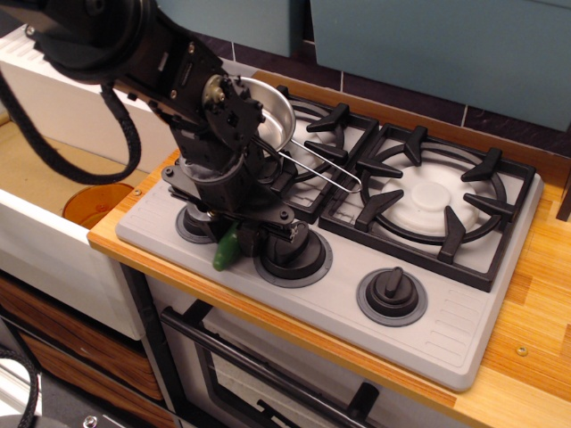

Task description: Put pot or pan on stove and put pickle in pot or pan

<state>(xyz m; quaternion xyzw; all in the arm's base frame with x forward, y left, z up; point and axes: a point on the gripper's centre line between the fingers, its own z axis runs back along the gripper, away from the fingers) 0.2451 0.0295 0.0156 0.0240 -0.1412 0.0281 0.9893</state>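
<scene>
The steel pan (270, 111) sits on the left burner of the grey stove (464, 325), and its wire handle (323, 175) points right. The arm hides the pan's left part. The dark-green pickle (223, 254) lies on the stove's front strip between the left and middle knobs. Its upper end is under my gripper (234, 234). The gripper is down low over the pickle, with its fingers on either side of the top. I cannot tell whether they are pressing on it.
The middle knob (294, 254) is just right of the gripper, and the left knob (191, 228) is half hidden under it. The right knob (391, 294) and right grate (437, 201) stand free. An orange disc (94, 203) lies in the sink at left. A wooden counter (535, 285) surrounds the stove.
</scene>
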